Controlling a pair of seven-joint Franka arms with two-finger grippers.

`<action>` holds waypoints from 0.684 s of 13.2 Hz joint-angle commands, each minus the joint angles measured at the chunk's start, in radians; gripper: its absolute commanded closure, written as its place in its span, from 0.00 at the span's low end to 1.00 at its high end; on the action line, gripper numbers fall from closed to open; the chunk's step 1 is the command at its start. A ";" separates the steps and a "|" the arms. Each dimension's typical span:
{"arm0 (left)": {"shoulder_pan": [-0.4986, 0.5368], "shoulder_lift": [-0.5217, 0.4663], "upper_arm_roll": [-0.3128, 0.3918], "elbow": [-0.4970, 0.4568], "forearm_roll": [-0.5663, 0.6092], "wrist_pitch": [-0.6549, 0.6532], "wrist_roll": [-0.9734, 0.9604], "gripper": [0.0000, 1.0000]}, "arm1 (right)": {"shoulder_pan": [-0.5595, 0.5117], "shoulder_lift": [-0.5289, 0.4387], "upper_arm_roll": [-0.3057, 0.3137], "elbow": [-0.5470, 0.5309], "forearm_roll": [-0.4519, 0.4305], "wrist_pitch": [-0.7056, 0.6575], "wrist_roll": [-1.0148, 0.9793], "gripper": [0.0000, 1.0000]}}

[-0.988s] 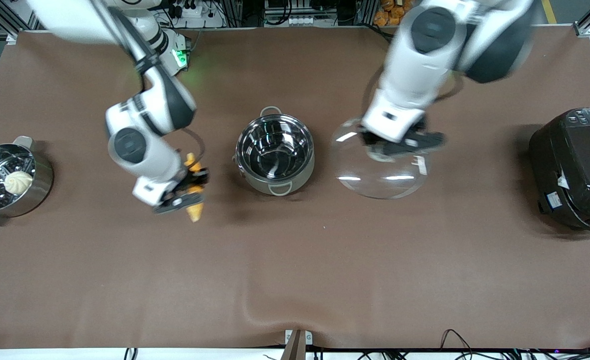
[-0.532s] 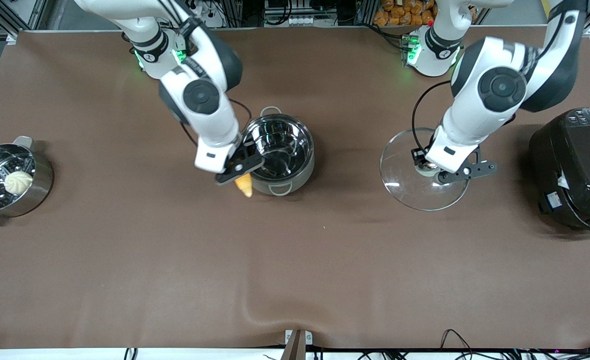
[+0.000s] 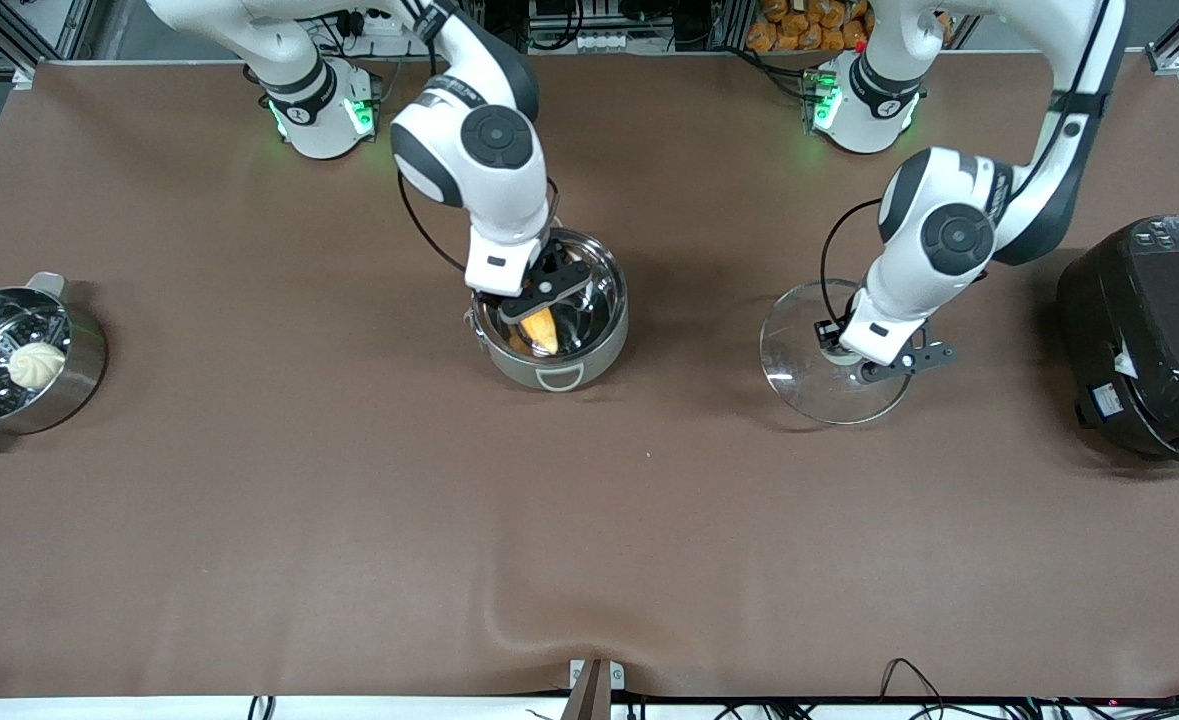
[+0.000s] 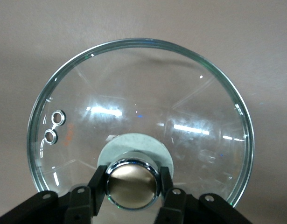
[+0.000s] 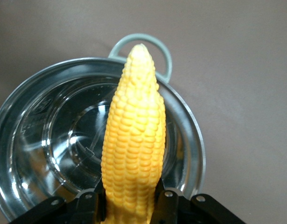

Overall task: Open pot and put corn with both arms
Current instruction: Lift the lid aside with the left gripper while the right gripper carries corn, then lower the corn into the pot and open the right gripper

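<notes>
Right gripper [image 3: 541,300] over the open pot [image 3: 549,308], clamped on the corn [image 3: 541,328] at its thick end; butt of the cob hidden between the fingers [image 5: 165,205] in the right wrist view, pale tip [image 5: 141,50] pointing toward one loop handle [image 5: 139,46]. Hard to tell whether the cob touches the pot floor or hangs just above it. Part of the pot's rim toward the robots' bases covered by the right arm in the front view. Left gripper [image 3: 859,362] closed around the knob [image 4: 132,183] of the glass lid [image 3: 834,350], lid toward the left arm's end of the table, well apart from the pot; not clear whether the lid rests on the brown tablecloth [image 3: 589,520] or sits a little above it. Gripper bodies cut off at the edge of both wrist views. Steamer pot [image 3: 19,360] with a white bun [image 3: 35,364] at the right arm's end, partly cropped; black rice cooker [image 3: 1149,335] at the left arm's end, also cropped.
</notes>
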 commanded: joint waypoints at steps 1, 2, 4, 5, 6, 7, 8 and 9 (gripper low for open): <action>0.044 0.001 -0.013 -0.054 -0.012 0.086 0.017 1.00 | 0.016 0.034 -0.009 0.015 -0.060 -0.005 0.055 1.00; 0.046 0.004 -0.013 -0.083 -0.007 0.134 0.017 1.00 | 0.028 0.042 -0.009 0.015 -0.077 -0.005 0.080 1.00; 0.075 0.003 -0.011 -0.141 -0.003 0.224 0.017 1.00 | 0.035 0.055 -0.009 0.016 -0.094 -0.004 0.108 1.00; 0.084 0.004 -0.013 -0.145 -0.003 0.226 0.022 1.00 | 0.038 0.055 -0.009 0.016 -0.096 -0.005 0.109 0.95; 0.086 0.001 -0.013 -0.152 -0.003 0.225 0.025 1.00 | 0.038 0.055 -0.009 0.018 -0.093 -0.007 0.114 0.39; 0.087 -0.002 -0.011 -0.160 -0.003 0.226 0.025 1.00 | 0.038 0.055 -0.007 0.018 -0.091 -0.007 0.150 0.00; 0.090 0.001 -0.011 -0.171 -0.003 0.234 0.025 1.00 | 0.038 0.055 -0.007 0.019 -0.091 -0.007 0.201 0.00; 0.105 -0.002 -0.013 -0.177 -0.001 0.240 0.025 1.00 | 0.041 0.054 -0.007 0.022 -0.091 -0.007 0.223 0.00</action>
